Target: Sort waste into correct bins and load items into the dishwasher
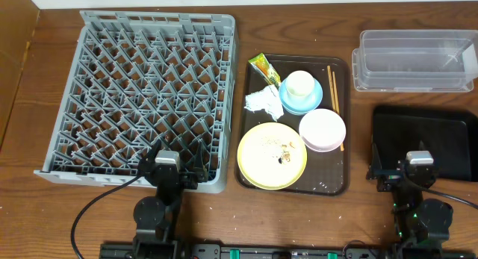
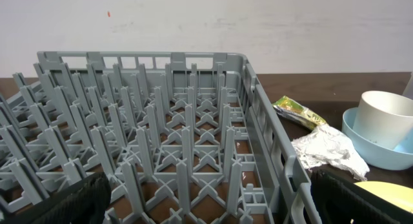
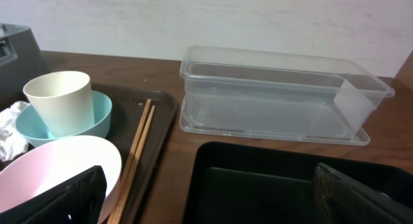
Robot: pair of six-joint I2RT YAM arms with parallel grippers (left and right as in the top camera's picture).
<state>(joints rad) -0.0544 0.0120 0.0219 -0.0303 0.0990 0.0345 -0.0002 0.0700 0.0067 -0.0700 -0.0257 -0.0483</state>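
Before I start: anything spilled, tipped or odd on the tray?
Nothing tipped or broken. Crumbs lie scattered on the yellow plate, and the crumpled napkin sits loose on the tray beside the blue saucer.

**Left arm** (image 1: 160,207) and **right arm** (image 1: 422,214): black housings, each with a small grey camera block (image 1: 166,160) above the wrist. A black cable (image 1: 97,203) leaves the left wrist. The fingers (image 2: 58,201) are matte black and finely textured. Green spots show between the two arms.
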